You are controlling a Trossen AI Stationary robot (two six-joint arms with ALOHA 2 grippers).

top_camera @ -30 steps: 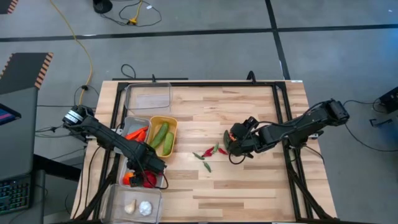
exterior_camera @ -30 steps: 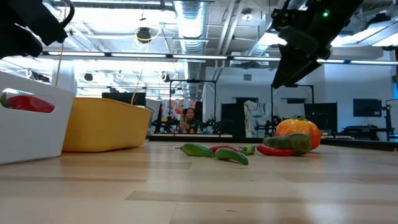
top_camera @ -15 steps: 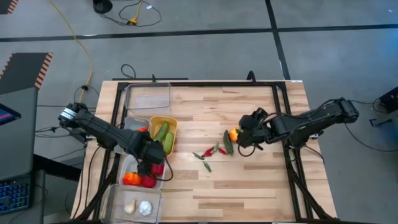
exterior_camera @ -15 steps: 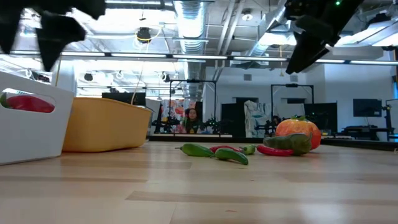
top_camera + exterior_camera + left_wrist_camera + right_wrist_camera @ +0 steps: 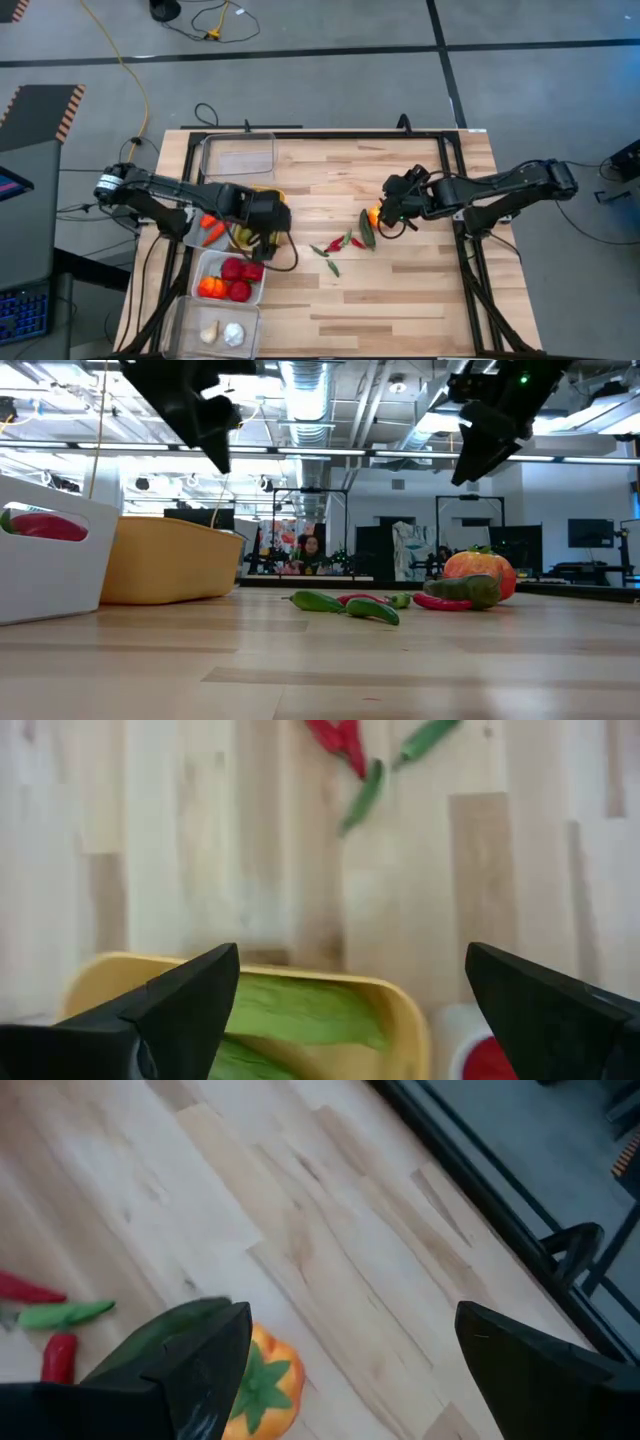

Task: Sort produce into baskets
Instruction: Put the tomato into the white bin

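My left gripper (image 5: 268,230) is open and empty above the yellow tray (image 5: 400,1005), which holds green cucumbers (image 5: 290,1015). My right gripper (image 5: 392,208) is open and empty, raised just to the right of an orange pepper (image 5: 374,214) that stands on the table; the pepper also shows in the right wrist view (image 5: 262,1385). A green cucumber (image 5: 366,231) lies against the pepper. Red and green chillies (image 5: 335,247) lie on the table between the two grippers. Tomatoes (image 5: 236,272) and a pepper lie in the white tray (image 5: 258,290). Carrots (image 5: 212,228) lie in the grey tray. Garlic bulbs (image 5: 222,333) lie in a clear tray.
An empty clear tray (image 5: 238,156) stands at the far left. The trays form a column along the table's left side. A black frame (image 5: 455,170) runs along the table's far and right edges. Bare wood lies at the near right and at the far middle.
My left gripper has gone from over the white tray toward the far edge and the right, and now stands over the yellow tray; the tomatoes in the white tray now show. My right gripper has drawn back from above the pepper, up and toward the right edge.
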